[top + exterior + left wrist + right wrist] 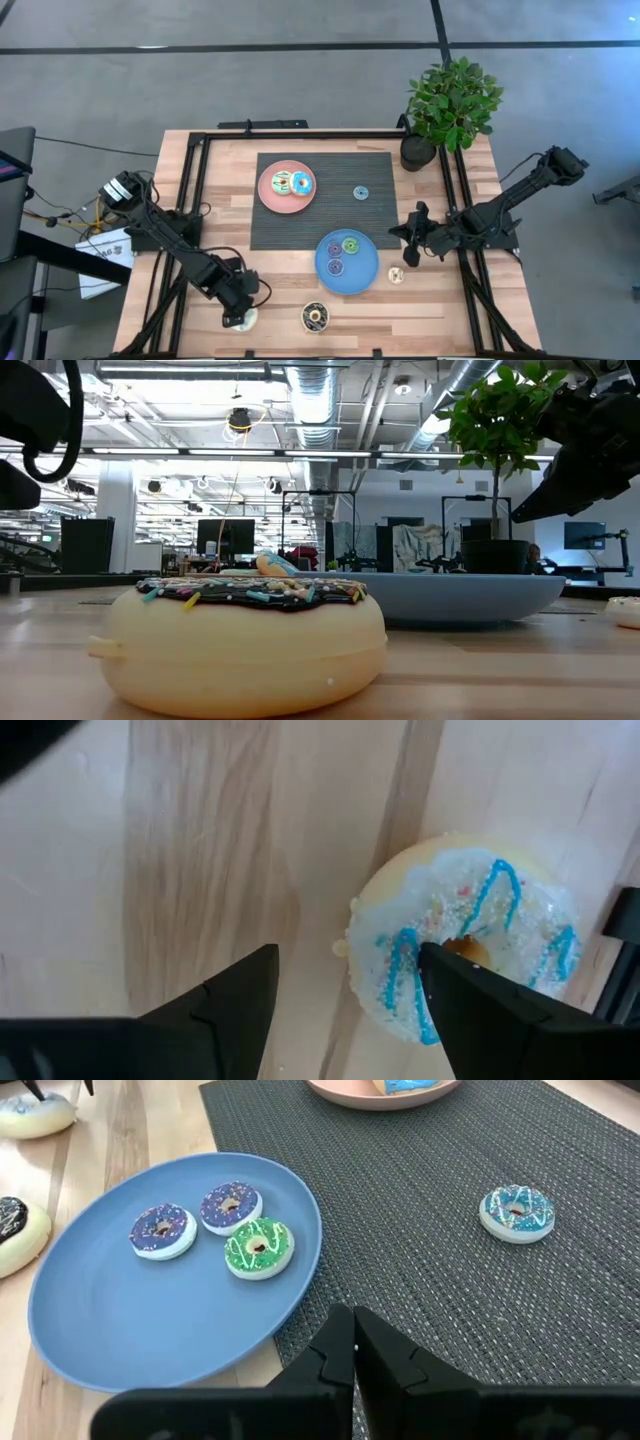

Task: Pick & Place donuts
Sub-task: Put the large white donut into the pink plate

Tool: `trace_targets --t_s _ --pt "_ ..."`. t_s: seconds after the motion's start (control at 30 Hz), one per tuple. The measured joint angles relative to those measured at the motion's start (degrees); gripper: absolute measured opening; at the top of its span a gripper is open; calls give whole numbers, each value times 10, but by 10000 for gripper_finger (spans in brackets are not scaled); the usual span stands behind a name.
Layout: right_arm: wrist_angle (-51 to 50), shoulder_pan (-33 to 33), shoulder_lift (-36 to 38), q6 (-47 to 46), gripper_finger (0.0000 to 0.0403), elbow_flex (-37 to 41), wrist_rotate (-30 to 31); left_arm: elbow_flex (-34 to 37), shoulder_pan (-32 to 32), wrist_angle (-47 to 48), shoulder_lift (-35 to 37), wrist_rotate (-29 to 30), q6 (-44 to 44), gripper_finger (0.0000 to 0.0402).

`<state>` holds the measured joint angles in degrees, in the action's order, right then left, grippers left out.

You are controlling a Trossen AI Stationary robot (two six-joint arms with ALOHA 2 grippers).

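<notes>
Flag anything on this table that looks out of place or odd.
Nothing is damaged or spilled. Four donuts lie off the plates: a small blue donut alone on the dark mat, a dark-iced donut and a small cream donut on bare wood, and a white-iced donut under the open left pincer.

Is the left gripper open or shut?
Open: the left gripper's fingers stand apart above the white donut, one over its hole.
</notes>
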<state>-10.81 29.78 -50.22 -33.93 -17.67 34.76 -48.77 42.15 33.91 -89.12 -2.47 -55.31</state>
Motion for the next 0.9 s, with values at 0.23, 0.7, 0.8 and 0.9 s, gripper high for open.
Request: trace_targets --t_s 0.23,0.7,0.8,0.9 --pt "0 0 0 0 0 0 0 0 0 -4 0 -29 -13 233" --pt "0 0 0 0 1 0 0 0 5 -42 0 13 -14 233" --pt "0 0 0 0 1 0 0 0 6 -42 0 13 -13 233" --pt "0 0 0 0 1 0 0 0 6 -43 0 13 -13 233"
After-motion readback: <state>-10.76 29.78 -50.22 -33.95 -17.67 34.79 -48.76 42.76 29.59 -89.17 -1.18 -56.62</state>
